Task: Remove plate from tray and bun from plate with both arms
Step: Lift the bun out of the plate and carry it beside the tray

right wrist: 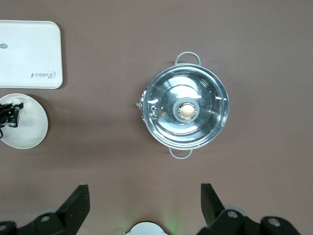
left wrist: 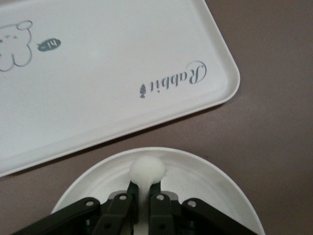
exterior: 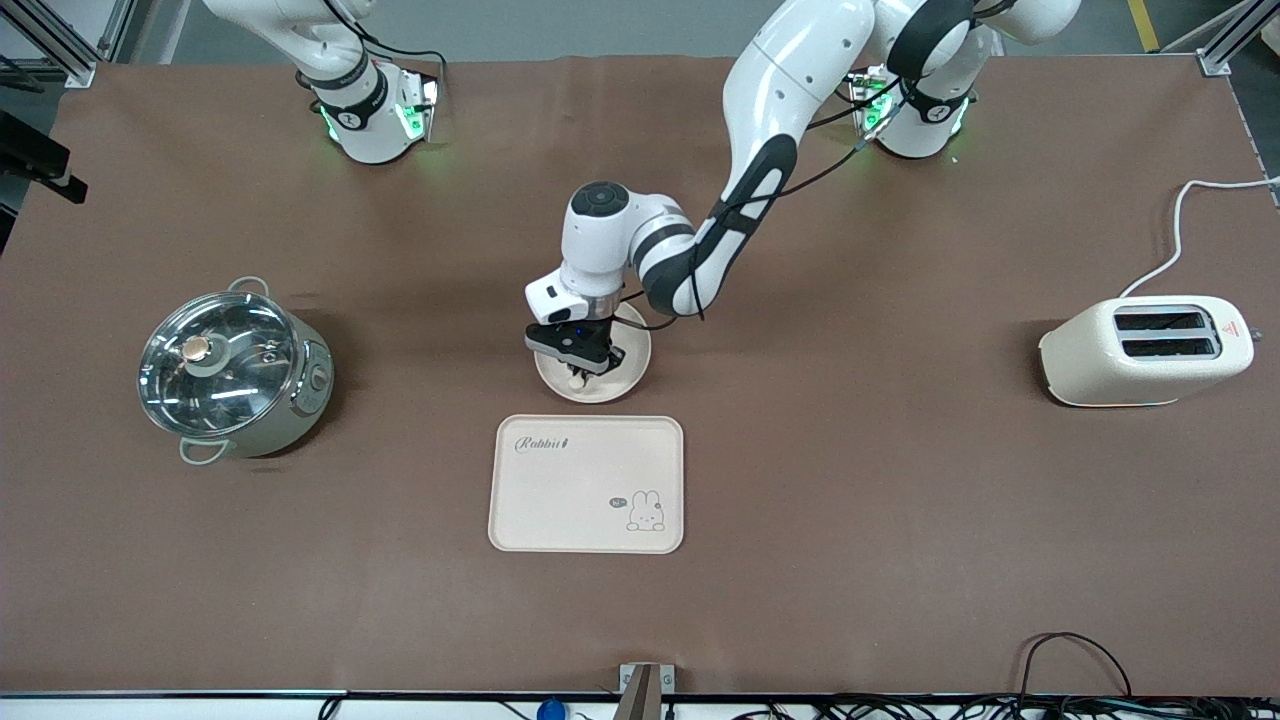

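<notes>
The round cream plate sits mid-table, just farther from the front camera than the rabbit tray. The small pale bun lies in the plate, at the side toward the tray. My left gripper reaches down into the plate and is shut on the bun, whose rounded end bulges out past the fingertips. In the front view the left gripper covers most of the bun. My right gripper waits high near its base, open and holding nothing, looking down on the steel pot.
A steel pot with a glass lid stands toward the right arm's end of the table. A cream toaster with its cord stands toward the left arm's end. Cables lie along the table's edge nearest the front camera.
</notes>
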You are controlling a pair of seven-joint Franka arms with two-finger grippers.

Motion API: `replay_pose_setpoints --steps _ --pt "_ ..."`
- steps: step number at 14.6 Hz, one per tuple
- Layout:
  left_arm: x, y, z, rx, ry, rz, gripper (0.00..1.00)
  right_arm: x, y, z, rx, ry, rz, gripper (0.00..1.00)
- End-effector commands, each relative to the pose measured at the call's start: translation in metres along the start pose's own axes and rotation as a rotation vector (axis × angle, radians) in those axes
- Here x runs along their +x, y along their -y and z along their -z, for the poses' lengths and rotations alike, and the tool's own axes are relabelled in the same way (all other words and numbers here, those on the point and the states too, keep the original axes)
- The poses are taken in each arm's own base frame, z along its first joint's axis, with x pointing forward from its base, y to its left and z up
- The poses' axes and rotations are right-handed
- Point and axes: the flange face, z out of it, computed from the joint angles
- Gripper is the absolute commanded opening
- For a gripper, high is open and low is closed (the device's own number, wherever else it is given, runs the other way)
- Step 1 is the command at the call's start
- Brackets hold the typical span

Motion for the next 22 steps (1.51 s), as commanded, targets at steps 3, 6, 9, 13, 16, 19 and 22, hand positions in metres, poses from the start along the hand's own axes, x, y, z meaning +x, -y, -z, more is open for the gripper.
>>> replay_pose_setpoints --steps 3,6,9,13,16,19,22 --pt "0.045 0.034 0.068 0.097 -0.004 0.171 0.06 -0.008 0.006 0.003 -0.003 -0.011 0.017 1.0" --pt "0.097 0.13 0.1 0.2 0.002 0.295 0.1 -0.012 0.005 -0.003 0.0 0.001 0.014 1.0" --pt "0.119 0.224 0.109 0.247 0.019 0.381 0.1 -0.012 0.008 -0.003 0.002 0.003 0.019 1.0" --pt "0.108 0.335 0.108 0.291 0.137 0.385 0.09 -0.012 0.011 -0.004 0.003 0.005 0.024 1.0" --pt "0.08 0.385 0.087 0.318 0.239 0.38 0.09 -0.012 0.01 -0.004 0.003 0.006 0.022 1.0" --pt "0.048 0.398 0.046 0.326 0.331 0.424 0.11 -0.011 0.01 -0.005 0.003 0.006 0.022 1.0" --pt "0.023 0.425 0.02 0.345 0.391 0.45 0.16 -0.011 0.01 -0.006 0.003 0.009 0.021 1.0"
